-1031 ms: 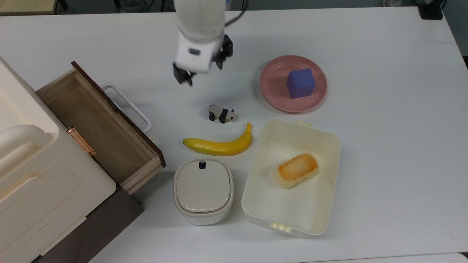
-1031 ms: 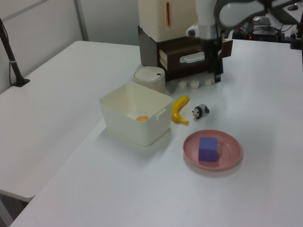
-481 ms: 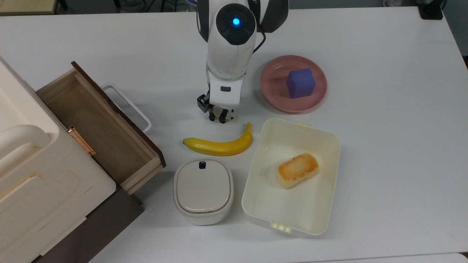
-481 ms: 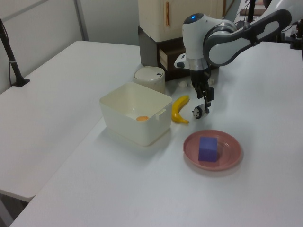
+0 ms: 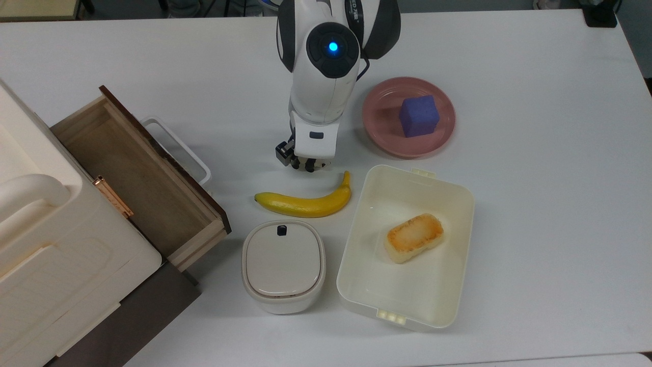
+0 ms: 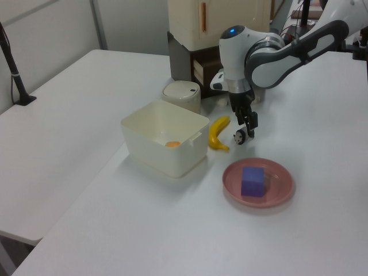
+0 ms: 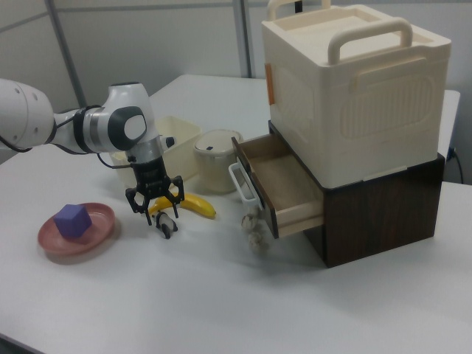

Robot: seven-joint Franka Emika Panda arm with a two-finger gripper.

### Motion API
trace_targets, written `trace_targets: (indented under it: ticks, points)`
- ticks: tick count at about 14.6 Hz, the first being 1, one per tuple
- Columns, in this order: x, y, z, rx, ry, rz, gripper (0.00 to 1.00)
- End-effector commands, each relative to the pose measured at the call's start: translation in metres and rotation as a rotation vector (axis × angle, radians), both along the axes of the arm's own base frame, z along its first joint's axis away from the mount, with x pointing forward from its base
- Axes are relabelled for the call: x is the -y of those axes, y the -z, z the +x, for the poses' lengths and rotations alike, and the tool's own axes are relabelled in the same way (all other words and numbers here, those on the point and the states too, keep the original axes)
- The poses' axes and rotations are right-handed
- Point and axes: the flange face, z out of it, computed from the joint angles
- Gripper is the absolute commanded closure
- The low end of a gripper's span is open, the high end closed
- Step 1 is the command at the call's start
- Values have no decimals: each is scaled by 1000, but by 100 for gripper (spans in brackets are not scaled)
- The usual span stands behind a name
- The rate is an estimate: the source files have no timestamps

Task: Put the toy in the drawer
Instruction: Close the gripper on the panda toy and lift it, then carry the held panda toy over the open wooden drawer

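Top view overhead; left, right views oblique, sharing the table [image 5: 535, 204]

the panda toy [image 7: 167, 223] is black and white. the drawer [image 5: 130, 176] has light wood sides, a brown bottom, a dark brown front and a white handle. the banana [image 5: 305, 202] is yellow, the cube [image 5: 418, 115] blue-purple on a pink plate [image 5: 382, 122]. the tabletop [image 5: 535, 178] is white.

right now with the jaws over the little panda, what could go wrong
The gripper hangs open just above the panda, which is tiny and stands on the table, so the jaws may pinch it off centre and flick it away. The banana lies close beside it and could get nudged. The carry to the open drawer must clear its white handle.
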Motion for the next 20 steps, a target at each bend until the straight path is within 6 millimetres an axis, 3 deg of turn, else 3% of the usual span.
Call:
trace_targets:
  ticks: [1,8,10,12,14,16,20]
  points:
    - [-7,4,0,9,-42,-28,49]
    - [-9,3,0,10,-47,-34,59]
    - [-8,-8,0,19,-41,-31,60]
    - [-7,-31,3,54,-37,-23,60]
    - [-2,-67,3,70,-30,-19,61]
    - [11,-81,6,83,-9,-24,60]
    - [6,-46,4,33,-10,-33,31]
